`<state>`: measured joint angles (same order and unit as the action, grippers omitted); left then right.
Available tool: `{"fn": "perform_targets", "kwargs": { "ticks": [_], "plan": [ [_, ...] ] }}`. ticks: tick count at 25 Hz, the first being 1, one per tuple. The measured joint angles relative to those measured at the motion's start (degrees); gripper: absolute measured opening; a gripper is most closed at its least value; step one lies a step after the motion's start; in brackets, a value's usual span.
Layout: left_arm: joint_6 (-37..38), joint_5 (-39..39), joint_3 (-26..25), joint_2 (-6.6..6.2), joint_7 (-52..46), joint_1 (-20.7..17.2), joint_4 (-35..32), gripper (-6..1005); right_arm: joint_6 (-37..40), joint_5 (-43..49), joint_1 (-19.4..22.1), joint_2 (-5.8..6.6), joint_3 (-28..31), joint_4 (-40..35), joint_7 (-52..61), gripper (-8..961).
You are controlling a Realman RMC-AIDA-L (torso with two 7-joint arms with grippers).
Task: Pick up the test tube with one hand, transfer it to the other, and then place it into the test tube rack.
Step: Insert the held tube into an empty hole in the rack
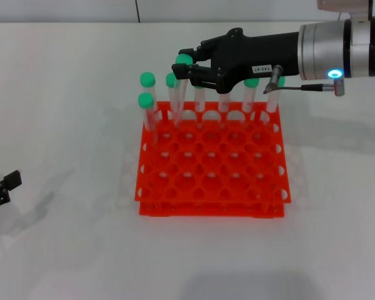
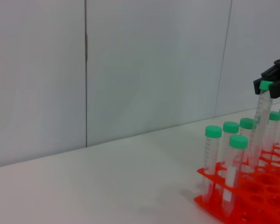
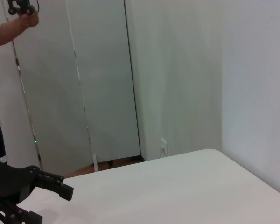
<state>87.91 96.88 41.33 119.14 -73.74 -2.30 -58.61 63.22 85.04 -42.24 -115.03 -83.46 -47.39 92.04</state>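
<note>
My right gripper [image 1: 189, 67], black with a white label, reaches in from the right over the back row of the orange-red test tube rack [image 1: 206, 209]. It is shut on the green cap of a test tube [image 1: 180, 94]. The tube hangs slightly tilted, its lower end down at the rack's back row. In the left wrist view the same gripper [image 2: 270, 86] holds the tube [image 2: 259, 126] above the rack [image 2: 233, 210]. My left gripper [image 1: 1, 189] is low at the table's left edge, away from the rack and only partly in view.
Several other green-capped tubes [image 1: 147, 80] stand along the rack's back row and back left corner. A thin cable plug [image 1: 319, 87] hangs under the right wrist. The white table [image 1: 69, 250] stretches around the rack. A person's arm [image 3: 9, 23] shows far behind.
</note>
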Motion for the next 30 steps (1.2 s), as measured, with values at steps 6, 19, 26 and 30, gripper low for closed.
{"fn": "perform_targets", "kwargs": {
  "ticks": [6,19,26,30],
  "plan": [
    [0.0,0.1,-0.3,0.05,-0.1,0.3,0.1,871,-0.6,1.0,-0.1,-0.19,-0.4,0.1,-0.3,342],
    [-1.4,0.3,-0.6,0.05,0.1,1.5,1.5,871,-5.2,1.6,-0.7,-0.66,-5.0,0.3,-0.4,354],
    [-2.1,0.3,-0.6,-0.04,0.3,1.7,1.8,871,-5.5,2.4,-2.2,-0.53,-6.5,0.9,-0.4,361],
    [-2.2,0.7,-0.6,-0.06,0.2,2.1,1.8,871,-5.9,3.8,-3.3,-0.56,-7.3,1.4,-0.1,364]
  ]
}}
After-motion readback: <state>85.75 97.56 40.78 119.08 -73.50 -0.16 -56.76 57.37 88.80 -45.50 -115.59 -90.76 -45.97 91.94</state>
